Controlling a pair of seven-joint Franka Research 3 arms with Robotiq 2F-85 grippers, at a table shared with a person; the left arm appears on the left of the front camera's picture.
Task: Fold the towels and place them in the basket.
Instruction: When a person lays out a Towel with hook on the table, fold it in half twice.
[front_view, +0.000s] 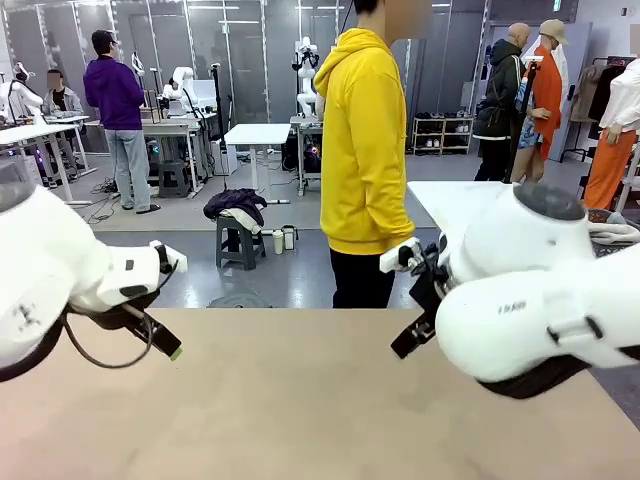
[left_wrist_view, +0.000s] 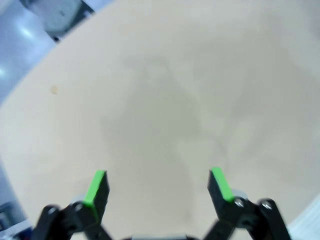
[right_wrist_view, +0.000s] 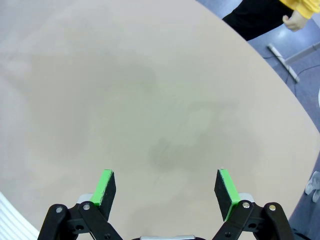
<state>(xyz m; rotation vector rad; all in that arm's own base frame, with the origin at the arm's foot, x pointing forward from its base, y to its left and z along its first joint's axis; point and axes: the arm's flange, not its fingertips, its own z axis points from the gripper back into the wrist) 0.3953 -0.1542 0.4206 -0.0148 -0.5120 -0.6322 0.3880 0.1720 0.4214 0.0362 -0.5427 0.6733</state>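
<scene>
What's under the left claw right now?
Beige tabletop lies beneath the open left claw, seen between its fingers. The strip directly below the claw's body is covered by the claw itself.

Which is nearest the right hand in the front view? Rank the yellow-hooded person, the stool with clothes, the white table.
1. Person in yellow hoodie, standing just beyond the right hand.
2. Stool with clothes, behind, picture left.
3. White table, farthest back.
</scene>
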